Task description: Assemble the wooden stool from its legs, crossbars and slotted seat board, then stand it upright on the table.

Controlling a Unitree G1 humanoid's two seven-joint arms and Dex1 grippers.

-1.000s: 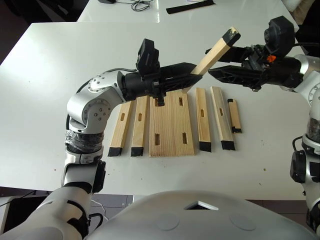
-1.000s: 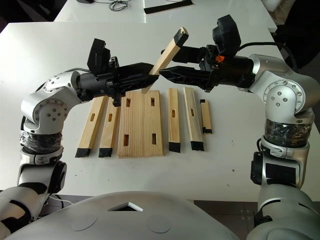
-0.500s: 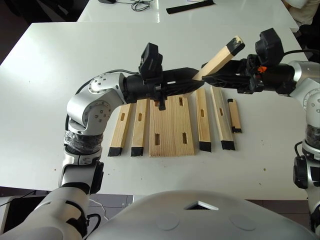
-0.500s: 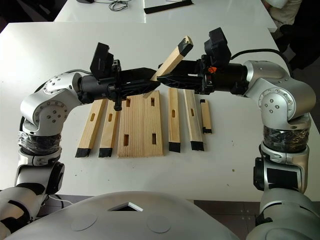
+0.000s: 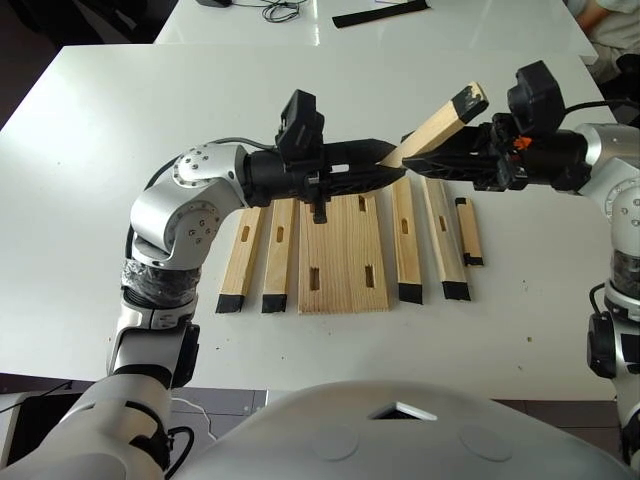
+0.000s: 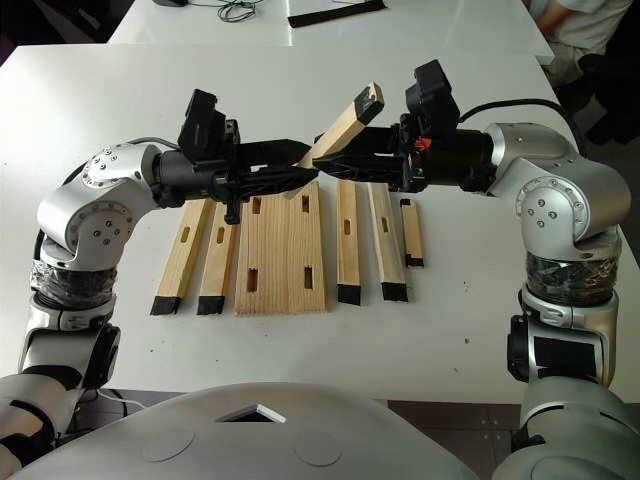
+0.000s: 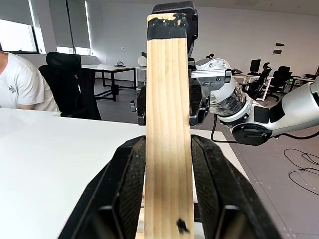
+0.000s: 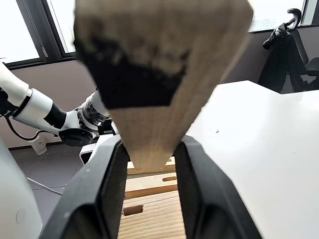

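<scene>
Left eye view: nearest the robot, the slotted seat board lies flat on the white worktop, with two loose legs on its left, two more legs on its right and a short crossbar just beside the outermost one, nothing yet joined. Above the board's far end the held leg hangs tilted, its black-tipped end up and toward the robot's right. The left jaws are clamped on its lower end; the right jaws straddle the wood just beside them, and have now closed on it. The handover looks like the weak point: should the left jaws let go before the right have a firm hold, the leg would likely drop onto the board and knock the laid-out parts askew. Should both clamp while the arms pull differently, the leg could twist or slip in one hold, and the two sets of tips sit close enough to foul each other. No brand, label or writing can be read on the wooden parts, whose only marks are black ends, nor on the black strip and cables lying on the second table beyond.
</scene>
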